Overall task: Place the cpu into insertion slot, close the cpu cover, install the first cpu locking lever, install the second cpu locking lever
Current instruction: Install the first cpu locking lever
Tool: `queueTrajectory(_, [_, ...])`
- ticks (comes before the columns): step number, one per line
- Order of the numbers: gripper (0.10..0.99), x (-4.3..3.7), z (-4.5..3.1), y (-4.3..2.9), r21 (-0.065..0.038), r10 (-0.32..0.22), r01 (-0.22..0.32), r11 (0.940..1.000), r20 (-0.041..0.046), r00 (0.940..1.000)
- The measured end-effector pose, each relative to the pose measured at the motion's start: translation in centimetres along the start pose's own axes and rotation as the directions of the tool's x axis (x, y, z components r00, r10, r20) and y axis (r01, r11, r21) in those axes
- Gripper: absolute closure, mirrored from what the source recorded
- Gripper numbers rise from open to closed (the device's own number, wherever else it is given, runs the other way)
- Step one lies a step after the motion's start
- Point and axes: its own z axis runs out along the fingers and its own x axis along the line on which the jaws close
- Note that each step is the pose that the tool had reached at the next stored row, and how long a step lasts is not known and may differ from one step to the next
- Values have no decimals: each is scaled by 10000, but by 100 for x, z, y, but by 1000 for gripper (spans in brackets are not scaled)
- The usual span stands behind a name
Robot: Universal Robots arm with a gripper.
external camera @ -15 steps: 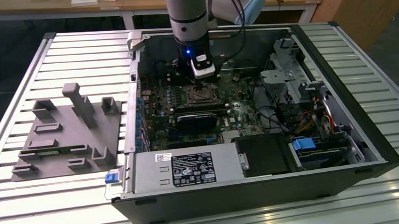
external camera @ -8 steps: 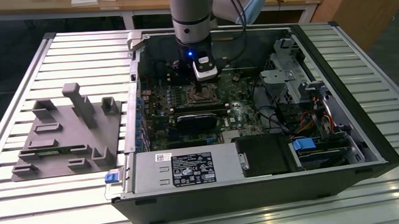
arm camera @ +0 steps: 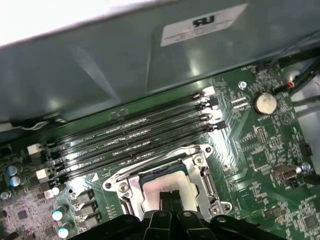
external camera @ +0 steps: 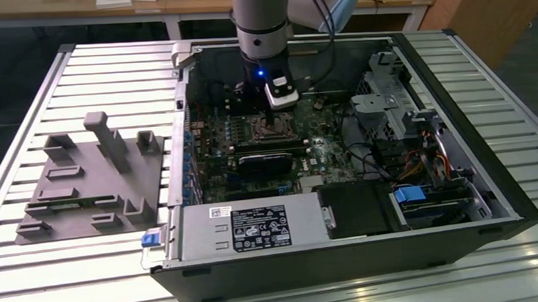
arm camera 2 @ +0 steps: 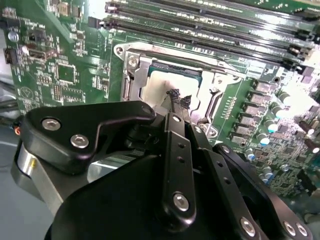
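Observation:
Inside the open computer case, the insertion slot sits mid-board with a silvery rim. The cpu lies in it, its pale silvery top showing. The cpu cover, a thin metal frame, appears to lie flat around the chip. Whether the locking levers are latched cannot be told. My gripper reaches straight down over the socket. Its fingers are shut, with the tips at the middle of the cpu's top and holding nothing.
Long black memory slots run beside the socket, with the case wall beyond them. A dark block, the power supply and a drive cage crowd the case. A grey fixture lies on the exterior view's left.

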Motion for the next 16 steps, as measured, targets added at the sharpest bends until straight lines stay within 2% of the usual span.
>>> queueTrajectory(3, [984,0,0,0,-44,-443,443,9990,-23,9990])
queueTrajectory(8, [984,-2,1,1,-119,-1185,1184,9929,-60,9929])
queueTrajectory(16, [984,-29,3,8,-117,-1230,1229,9923,-79,9924])
